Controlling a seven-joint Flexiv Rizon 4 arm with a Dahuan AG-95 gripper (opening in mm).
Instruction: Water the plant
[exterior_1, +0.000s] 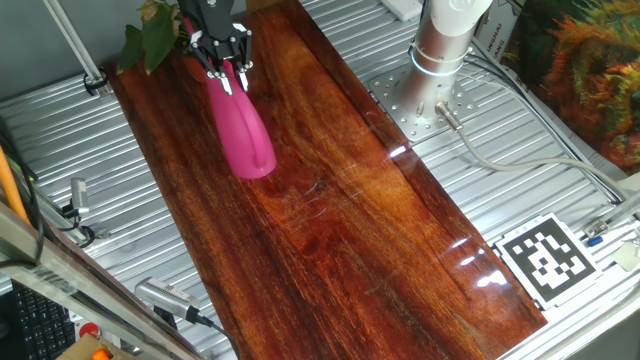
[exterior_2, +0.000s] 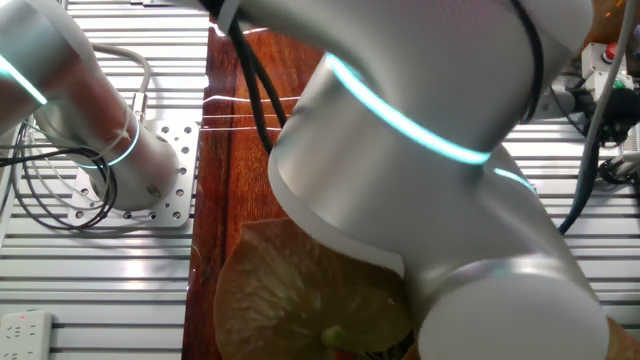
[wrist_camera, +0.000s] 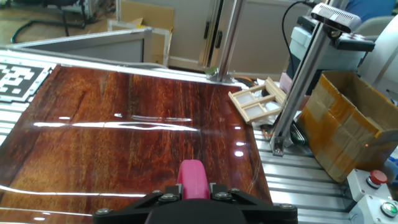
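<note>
- The pincer (exterior_1: 229, 70) is clenched on the can (exterior_1: 240, 135), gripping its narrow upper end; in the hand view the pink top shows between the two jaws. The can stands on the table (exterior_1: 330, 220) near the far end, leaning a little.
- The plant (exterior_1: 150, 35) sits at the far corner of the table, just beside the pincer and partly cut off by the picture's edge. In the other fixed view a large pale leaf (exterior_2: 300, 295) fills the bottom, with the arm (exterior_2: 420, 130) hanging close over it.
- Slip risk: the grip is high on a smooth, tapering neck. I judge that the heavy lower body could swing or slide out once lifted, more so if it holds water.
- Spill risk: tilting before the spout is over the plant would wet the glossy table instead. I cannot tell which way the spout points.
- Collision risk: the leaves are so near the pincer that a sideways move could brush or bend them, or push the plant off the table corner.
- Blind spot: the hand view shows no plant at all, and the arm blocks most of the other fixed view, so aiming the pour leans on a single camera.
</note>
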